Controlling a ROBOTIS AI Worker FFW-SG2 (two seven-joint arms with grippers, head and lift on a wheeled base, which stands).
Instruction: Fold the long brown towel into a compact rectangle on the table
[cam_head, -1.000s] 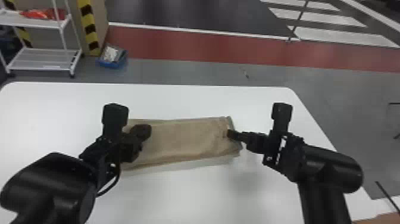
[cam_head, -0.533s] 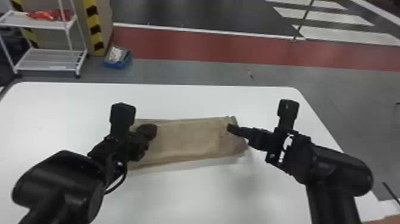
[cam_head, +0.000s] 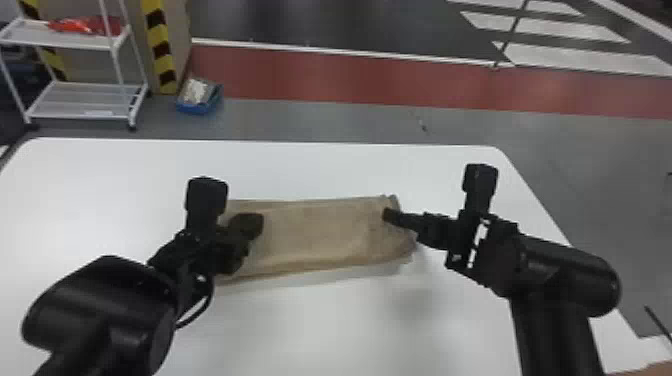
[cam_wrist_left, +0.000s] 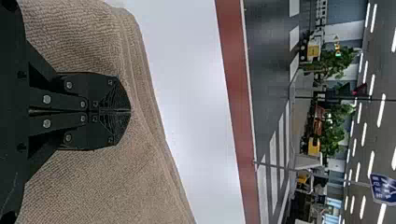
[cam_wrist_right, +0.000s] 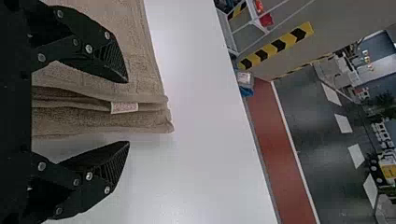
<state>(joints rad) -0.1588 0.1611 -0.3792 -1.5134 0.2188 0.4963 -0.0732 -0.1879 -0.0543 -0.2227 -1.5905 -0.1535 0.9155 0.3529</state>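
Observation:
The brown towel lies as a folded strip across the middle of the white table. Over its left end is my left gripper; in the left wrist view the left gripper has its fingertips together above the towel cloth. At the towel's right end stands my right gripper. The right wrist view has the right gripper open, one finger over the towel and the other beyond its layered edge above bare table. A small white tag pokes out between the layers.
The white table extends around the towel on all sides. Beyond its far edge, on the floor, are a white wire shelf at the left and a blue box with items in it.
The whole head view, arms and towel included, has shifted slightly to the right. Both grippers keep about the same places at the towel's two ends.

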